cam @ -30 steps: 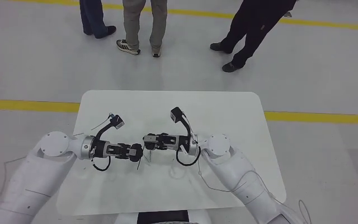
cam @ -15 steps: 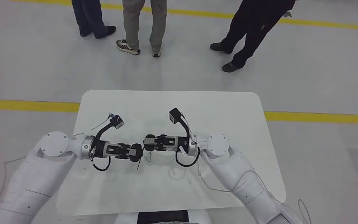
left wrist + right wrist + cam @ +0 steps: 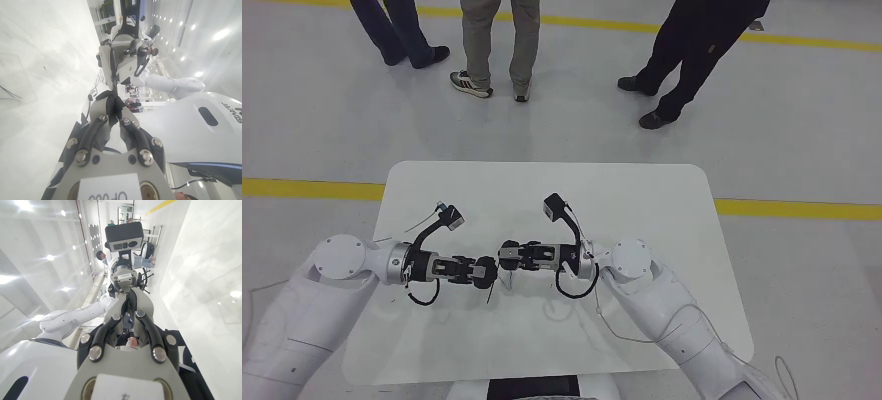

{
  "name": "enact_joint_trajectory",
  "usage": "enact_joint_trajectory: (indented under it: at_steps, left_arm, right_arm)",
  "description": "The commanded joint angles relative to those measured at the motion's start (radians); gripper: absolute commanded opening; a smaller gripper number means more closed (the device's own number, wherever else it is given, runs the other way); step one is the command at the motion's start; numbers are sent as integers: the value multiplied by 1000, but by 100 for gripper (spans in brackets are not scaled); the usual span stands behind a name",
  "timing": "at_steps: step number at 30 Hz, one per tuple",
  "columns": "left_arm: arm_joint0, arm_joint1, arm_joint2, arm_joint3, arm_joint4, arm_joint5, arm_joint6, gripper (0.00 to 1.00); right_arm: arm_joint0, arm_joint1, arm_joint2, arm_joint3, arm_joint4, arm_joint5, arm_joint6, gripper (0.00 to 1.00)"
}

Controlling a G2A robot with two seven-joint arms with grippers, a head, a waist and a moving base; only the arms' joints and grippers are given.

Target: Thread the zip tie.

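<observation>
Above the table, the left hand and right hand each pinch the zip tie spanning them.

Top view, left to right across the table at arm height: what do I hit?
Left arm's wrist camera → left gripper → right gripper → right arm's wrist camera. Zip tie overlaps the grippers, so skipped.

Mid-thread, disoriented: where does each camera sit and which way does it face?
Top view: above the arms, looking down at the table; both arms show, left gripper facing right gripper.
Left wrist view: behind the left gripper, looking along its fingers at the right gripper.
Right wrist view: behind the right gripper, whose fingers flank the zip tie, looking at the left gripper.
Shared: all views show both grippers close together.
</observation>
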Motion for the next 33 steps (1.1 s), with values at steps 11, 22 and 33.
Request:
enact_joint_trajectory:
  at_steps: [11, 22, 33]
  left_arm:
    - [7, 1, -2, -3, -1, 0, 43, 100]
    - [33, 3, -21, 5, -38, 0, 130, 100]
    - [57, -16, -1, 6, -89, 0, 280, 100]
  right_arm:
    - [-25, 10, 42, -13, -10, 0, -38, 0]
    - [-65, 15, 81, -30, 3, 15, -137, 0]
    - [-110, 8, 89, -67, 53, -20, -258, 0]
